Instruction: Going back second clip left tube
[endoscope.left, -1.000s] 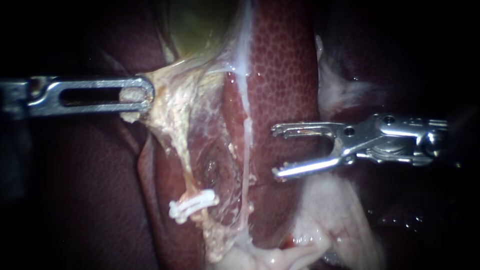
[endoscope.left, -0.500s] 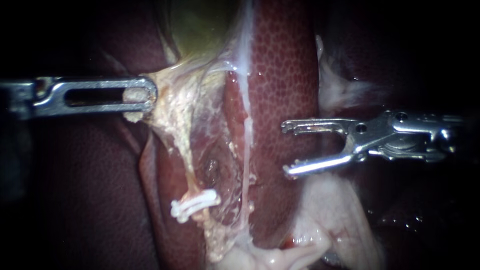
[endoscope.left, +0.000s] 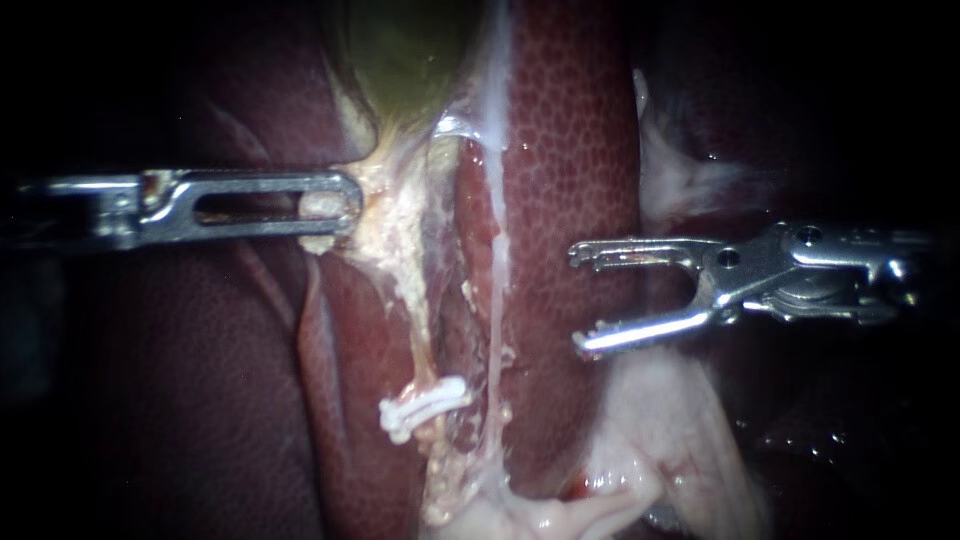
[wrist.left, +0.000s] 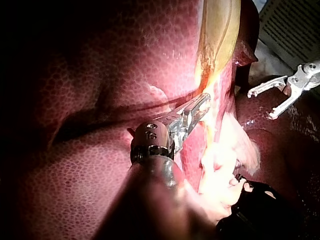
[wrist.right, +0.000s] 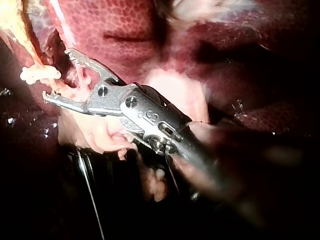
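Left instrument (endoscope.left: 345, 205): bright steel; claw flat and round-ended with one long slot, hinge pin behind. Right instrument (endoscope.left: 578, 300): bright steel; claw of two thin arms, toothed at the tips, round pins at the hinge, thin wire (wrist.right: 186, 126) alongside.

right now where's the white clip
Endoscope view: the white clip sits across the left tube, low centre, below the left instrument, whose jaws are shut on pale tissue, and down-left of the open right instrument, touching neither.

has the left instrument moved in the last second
Yes. The slotted steel left instrument, shut on pale tissue, shifted toward the mottled red liver, which stayed put.
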